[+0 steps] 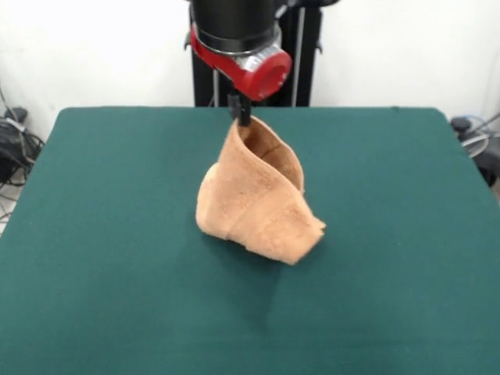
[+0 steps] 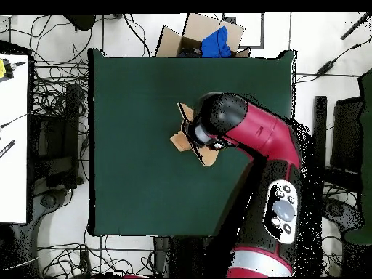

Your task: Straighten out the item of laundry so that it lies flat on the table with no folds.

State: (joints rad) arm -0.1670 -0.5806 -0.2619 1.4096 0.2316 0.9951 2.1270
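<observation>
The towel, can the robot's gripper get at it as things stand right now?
Yes, apparently: the gripper already pinches the towel by its top edge, lifting it into a cone over the table, with nothing in the way.

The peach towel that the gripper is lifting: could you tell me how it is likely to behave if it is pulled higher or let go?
The towel looks floppy: it hangs from the gripper in a curled cone, its lower part clear of the table. It is probably light, since one pinched edge carries it. Released, it would likely slump into folds, not flat.
</observation>
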